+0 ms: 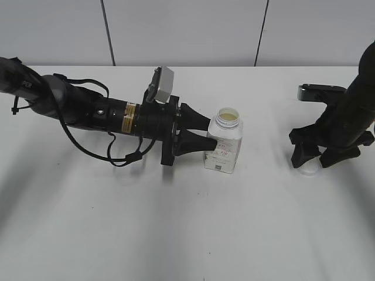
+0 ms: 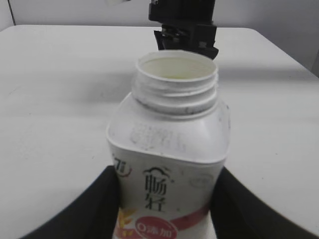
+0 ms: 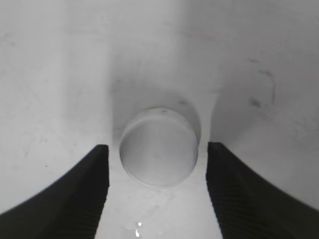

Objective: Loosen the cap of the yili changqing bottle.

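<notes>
The yili changqing bottle stands upright mid-table, its wide threaded neck uncapped. My left gripper reaches in from the left and is shut on the bottle's body, one black finger pressed on each side. The white cap lies flat on the table at the right. My right gripper hangs over it, open, with a gap between the cap and each finger. In the exterior view the cap peeks out under the right gripper.
The white table runs to a grey panelled wall at the back. The left arm and its cable lie across the left half. The right arm rises at the right edge.
</notes>
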You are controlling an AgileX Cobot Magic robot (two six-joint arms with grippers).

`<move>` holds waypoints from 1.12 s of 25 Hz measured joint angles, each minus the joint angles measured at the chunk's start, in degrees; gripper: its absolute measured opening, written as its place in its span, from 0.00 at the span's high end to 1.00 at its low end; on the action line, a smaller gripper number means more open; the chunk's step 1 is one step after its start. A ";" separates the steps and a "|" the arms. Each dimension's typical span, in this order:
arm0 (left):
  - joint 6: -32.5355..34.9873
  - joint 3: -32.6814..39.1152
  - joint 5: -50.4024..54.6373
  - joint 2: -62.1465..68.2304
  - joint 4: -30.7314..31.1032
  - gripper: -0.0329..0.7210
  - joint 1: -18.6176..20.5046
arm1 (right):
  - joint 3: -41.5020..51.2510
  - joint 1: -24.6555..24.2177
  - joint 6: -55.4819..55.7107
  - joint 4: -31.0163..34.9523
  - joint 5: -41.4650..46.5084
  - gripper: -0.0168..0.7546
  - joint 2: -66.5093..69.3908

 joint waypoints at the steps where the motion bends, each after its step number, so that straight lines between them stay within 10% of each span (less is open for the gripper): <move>1: 0.00 0.00 0.00 0.00 0.00 0.49 0.00 | 0.00 0.00 -0.29 0.28 0.00 0.28 0.00; 11: -1.17 0.00 -0.85 0.00 2.28 0.26 1.19 | -0.67 0.06 -1.03 1.36 0.90 0.22 0.00; 28: -12.28 0.00 -0.13 -12.34 14.91 0.25 9.34 | -3.88 0.12 -5.26 3.85 4.25 0.22 -2.96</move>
